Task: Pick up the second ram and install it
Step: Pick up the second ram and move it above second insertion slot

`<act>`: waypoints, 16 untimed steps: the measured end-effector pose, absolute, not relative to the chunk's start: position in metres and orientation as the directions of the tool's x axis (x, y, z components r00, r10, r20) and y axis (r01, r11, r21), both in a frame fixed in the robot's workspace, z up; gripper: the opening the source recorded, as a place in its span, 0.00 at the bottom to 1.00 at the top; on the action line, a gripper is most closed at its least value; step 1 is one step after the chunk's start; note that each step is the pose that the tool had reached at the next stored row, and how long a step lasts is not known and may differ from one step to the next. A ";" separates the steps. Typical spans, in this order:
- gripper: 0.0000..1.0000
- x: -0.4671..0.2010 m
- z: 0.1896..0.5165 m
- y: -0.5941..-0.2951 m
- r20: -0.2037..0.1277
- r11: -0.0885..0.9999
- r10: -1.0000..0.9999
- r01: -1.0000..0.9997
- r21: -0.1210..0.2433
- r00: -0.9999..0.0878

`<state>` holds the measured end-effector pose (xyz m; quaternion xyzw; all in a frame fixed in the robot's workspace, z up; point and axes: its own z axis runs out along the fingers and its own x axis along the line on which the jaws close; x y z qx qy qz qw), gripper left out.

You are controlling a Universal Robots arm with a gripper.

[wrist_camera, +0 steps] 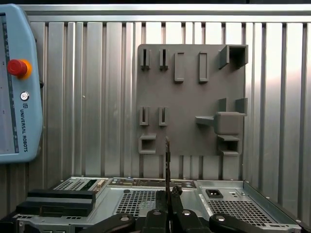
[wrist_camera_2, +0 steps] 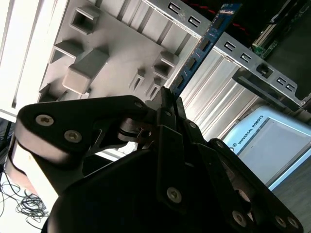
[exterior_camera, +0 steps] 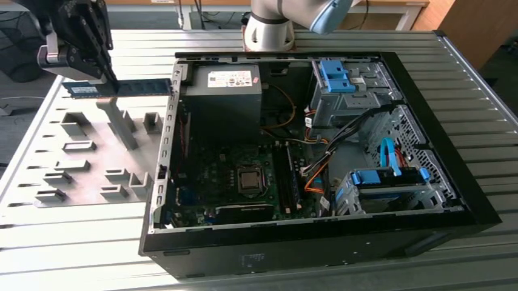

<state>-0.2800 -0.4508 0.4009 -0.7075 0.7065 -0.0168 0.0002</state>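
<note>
Gripper (wrist_camera_2: 167, 96) jaws pinch the ram (wrist_camera_2: 207, 39) tight, holding it above the tray (wrist_camera: 182, 111) beside the case (exterior_camera: 324, 242): picked up, not yet installed.

Ribbed metal table (exterior_camera: 486, 121) — wooden furniture (exterior_camera: 465, 24) behind.

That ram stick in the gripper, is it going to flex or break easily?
Probably stiff: the ram stick juts level from the gripper without sagging. Likely light, looking very thin edge-on in the first wrist view. Its bare chips suggest fragility.
</note>
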 end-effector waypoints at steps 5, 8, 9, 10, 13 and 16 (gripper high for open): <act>0.14 -0.276 0.401 -0.451 0.023 -0.002 -1.000 -1.000 -0.024 0.001; 0.14 -0.272 0.401 -0.451 0.023 -0.002 -1.000 -1.000 -0.024 0.001; 0.14 -0.270 0.401 -0.451 0.024 -0.002 -1.000 -1.000 -0.024 0.001; 0.14 -0.268 0.401 -0.451 0.024 -0.002 -1.000 -1.000 -0.024 0.001; 0.14 -0.261 0.401 -0.451 0.024 -0.002 -1.000 -1.000 -0.024 0.001; 0.14 -0.254 0.401 -0.451 0.024 -0.002 -1.000 -1.000 -0.024 0.001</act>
